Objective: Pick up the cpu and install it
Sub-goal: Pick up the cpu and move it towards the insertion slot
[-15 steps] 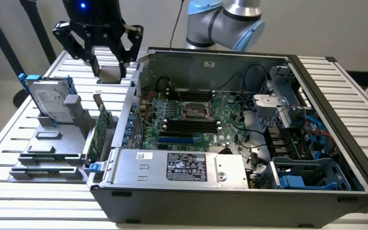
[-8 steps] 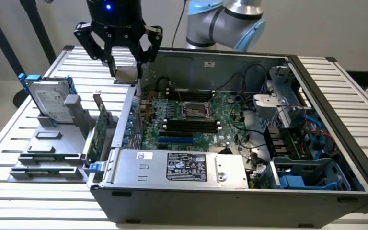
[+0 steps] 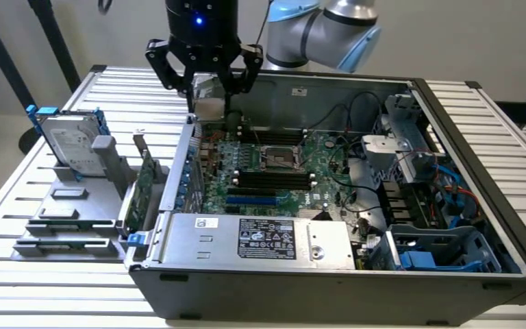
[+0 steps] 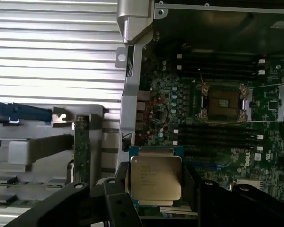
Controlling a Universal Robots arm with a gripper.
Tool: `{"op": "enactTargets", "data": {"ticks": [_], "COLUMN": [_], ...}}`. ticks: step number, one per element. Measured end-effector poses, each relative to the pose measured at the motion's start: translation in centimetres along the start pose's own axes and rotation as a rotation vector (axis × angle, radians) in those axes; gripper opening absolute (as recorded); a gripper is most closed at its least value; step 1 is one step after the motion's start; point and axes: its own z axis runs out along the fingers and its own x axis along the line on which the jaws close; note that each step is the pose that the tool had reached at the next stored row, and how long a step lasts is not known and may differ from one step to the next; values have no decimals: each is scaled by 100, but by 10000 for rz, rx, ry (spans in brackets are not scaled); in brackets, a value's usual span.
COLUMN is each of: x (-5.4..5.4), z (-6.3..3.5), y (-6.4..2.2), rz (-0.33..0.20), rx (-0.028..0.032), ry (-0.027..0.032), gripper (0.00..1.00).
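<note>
Exterior view: hand (image 3: 205, 82) hangs over far corner of open computer case (image 3: 482, 171), toward exterior view's left of motherboard socket (image 3: 279, 159). Hard drive (image 3: 69, 142) stands in grey holder on counter (image 3: 25, 288).
Wrist view: cpu (image 4: 156, 177) sits between two black fingers (image 4: 119, 191). Fingers spread wide, yet pressing its two side edges.
Held cpu lies flat, shiny metal top facing camera, well apart from socket. Shape almost square, no clear long side.
</note>
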Motion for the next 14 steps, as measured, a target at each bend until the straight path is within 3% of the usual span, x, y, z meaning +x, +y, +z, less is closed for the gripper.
{"op": "enactTargets", "data": {"ticks": [14], "x": [-548], "z": [287], "y": [367], "rz": [1], "rx": [27], "ry": [0], "gripper": [55]}}
